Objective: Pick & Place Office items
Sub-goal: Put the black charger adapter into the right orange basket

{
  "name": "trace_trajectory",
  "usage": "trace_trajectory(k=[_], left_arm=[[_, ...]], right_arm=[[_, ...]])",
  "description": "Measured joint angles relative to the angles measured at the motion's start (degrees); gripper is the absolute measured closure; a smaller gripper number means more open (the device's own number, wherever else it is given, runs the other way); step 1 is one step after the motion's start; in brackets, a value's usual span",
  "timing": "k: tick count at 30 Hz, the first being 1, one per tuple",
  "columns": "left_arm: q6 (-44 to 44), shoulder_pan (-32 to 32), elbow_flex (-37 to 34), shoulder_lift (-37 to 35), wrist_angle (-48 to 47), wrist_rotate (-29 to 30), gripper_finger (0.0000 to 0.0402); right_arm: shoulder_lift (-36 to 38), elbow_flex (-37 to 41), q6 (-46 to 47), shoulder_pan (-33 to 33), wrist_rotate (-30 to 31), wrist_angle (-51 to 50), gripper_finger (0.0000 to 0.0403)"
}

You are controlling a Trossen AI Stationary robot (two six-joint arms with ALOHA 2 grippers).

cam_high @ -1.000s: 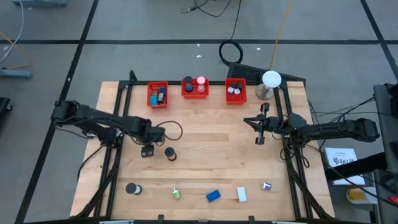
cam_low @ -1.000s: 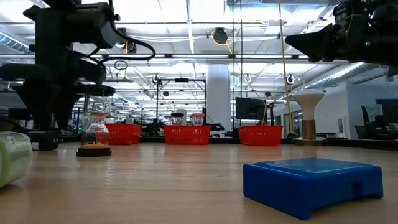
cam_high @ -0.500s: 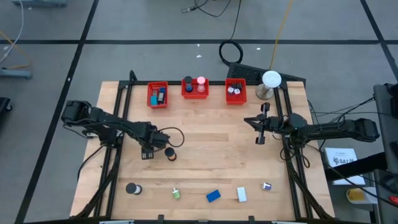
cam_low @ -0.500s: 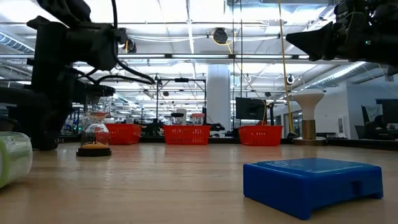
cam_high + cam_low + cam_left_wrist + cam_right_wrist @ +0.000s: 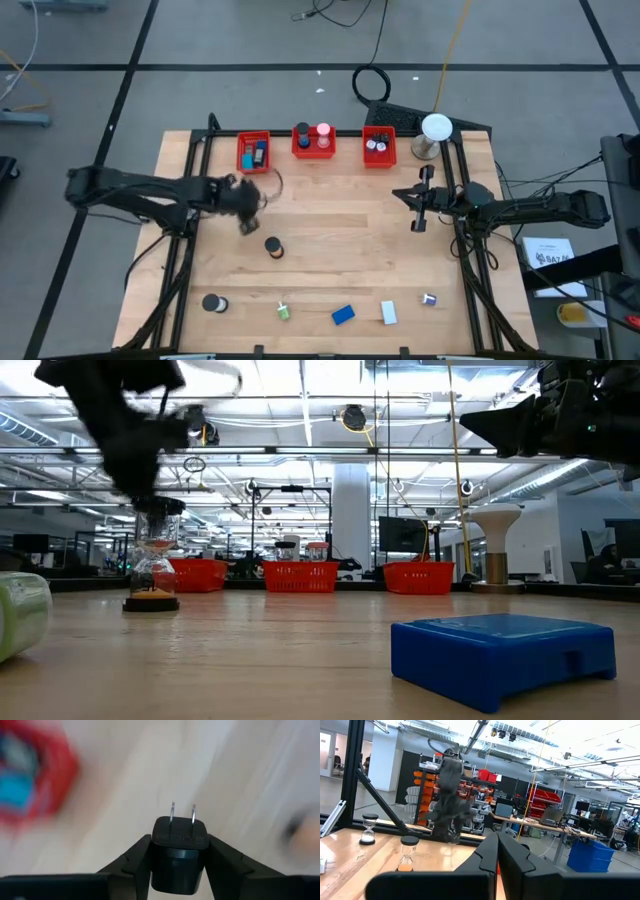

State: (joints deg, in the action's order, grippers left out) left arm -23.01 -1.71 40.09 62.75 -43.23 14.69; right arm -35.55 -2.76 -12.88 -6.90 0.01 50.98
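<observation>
A small black plug adapter (image 5: 178, 865) with two metal prongs (image 5: 183, 812) hangs above the wood table, and my left gripper (image 5: 243, 214) is shut on it, just near of the left red bin (image 5: 253, 152). An hourglass (image 5: 273, 247) stands on its base close by. My right gripper (image 5: 404, 195) waits shut at the right side, raised, with nothing in it. A second hourglass (image 5: 212, 303), a green bit (image 5: 284, 312), a blue block (image 5: 343, 315), a white piece (image 5: 388, 313) and a small bit (image 5: 428, 299) lie along the near edge. My left gripper pinches the adapter's body by its two opposite sides (image 5: 156, 851) between its two fingers (image 5: 134, 861). The fingers slant down from the table's left. The adapter is lifted clear of the table, and its prongs point away past the fingertips.
Three red bins (image 5: 313, 142) (image 5: 378, 147) stand in a row at the far edge with items in them. A white dome (image 5: 435, 128) stands at the far right corner. Black frame rails (image 5: 185, 230) run along both sides of the table.
My left gripper has shut on the black adapter, which lay on the table left of the hourglass. It has lifted the adapter clear and swung up toward the far edge and the left red bin, turning as it went. The hourglass stays where it was.
</observation>
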Motion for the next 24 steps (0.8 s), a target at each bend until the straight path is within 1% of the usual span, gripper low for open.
trace_trajectory(k=[3,6,9,11,13,16,18,21,24], left_arm=[[2.81,-2.13,-3.07,-4.41,17.92,-0.21,0.0255],[6.53,-3.37,-8.16,-3.71,37.60,-4.26,0.0255],[10.61,-4.07,-12.34,2.01,59.67,-7.25,0.0255],[12.85,-4.59,-13.82,7.26,70.14,-7.77,0.0255],[14.59,-5.19,-13.28,13.77,79.75,-9.63,0.0255],[15.33,-5.82,-10.79,22.85,89.36,-13.00,0.0255],[15.66,-6.05,-8.19,28.78,93.72,-14.55,0.0255],[16.88,-6.11,-3.30,36.59,96.04,-16.05,0.0255],[18.61,-6.11,2.29,43.26,96.19,-16.95,0.0255]], right_arm=[[-0.07,0.00,0.09,0.00,0.00,-0.35,0.0401],[-0.44,0.00,0.15,0.00,0.11,-0.40,0.0402],[-0.84,0.00,0.21,-0.02,0.15,-0.22,0.0402],[-1.40,0.00,1.06,-0.02,0.27,0.30,0.0402],[-1.63,0.00,1.78,0.00,1.62,0.17,0.0402],[-2.57,0.00,2.71,-0.12,2.91,0.88,0.0402],[-3.59,0.00,3.14,-0.15,3.22,1.11,0.0402],[-4.35,0.00,3.21,-0.20,3.22,1.34,0.0403],[-4.92,0.00,3.21,-0.20,3.25,1.47,0.0403]])
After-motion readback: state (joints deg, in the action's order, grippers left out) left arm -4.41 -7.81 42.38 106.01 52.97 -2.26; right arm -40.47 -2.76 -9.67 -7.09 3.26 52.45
